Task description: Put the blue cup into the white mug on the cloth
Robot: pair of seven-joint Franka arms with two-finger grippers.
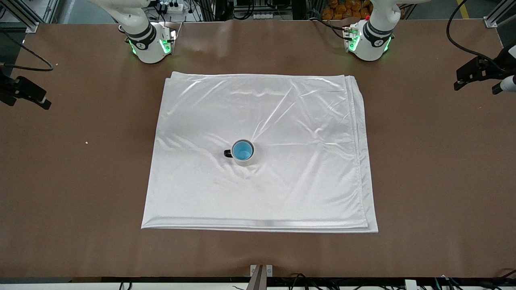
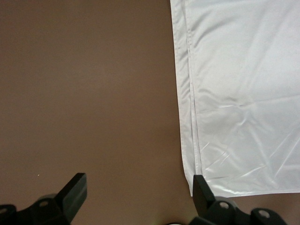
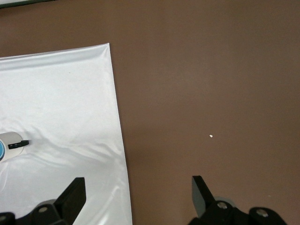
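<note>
Left wrist view shows the left gripper (image 2: 138,197) with its two dark fingers (image 2: 75,187) spread wide and nothing between them, hanging over bare brown table (image 2: 84,84) just beside a folded edge of the cloth (image 2: 243,93), whose layered hems run alongside one fingertip. Right wrist view shows the right gripper (image 3: 138,197) likewise fully spread and holding nothing, one finger (image 3: 75,192) over the cloth's (image 3: 61,103) edge and the other over bare table (image 3: 211,70), where a small pale crumb (image 3: 211,136) lies. At that picture's edge part of the mug (image 3: 10,143) shows, its dark handle pointing toward the gripper. Both grippers appear at the side edges of the front view, both arms waiting away from the cups. In the front view the cloth (image 1: 282,189) lies spread and wrinkled at the table's middle. On it, near its centre, the mug (image 1: 244,160) stands upright, handle toward the right arm's end. The cup (image 1: 242,150) sits inside the mug, its bright blue inside facing up and its rim ringed by the mug's rim.
</note>
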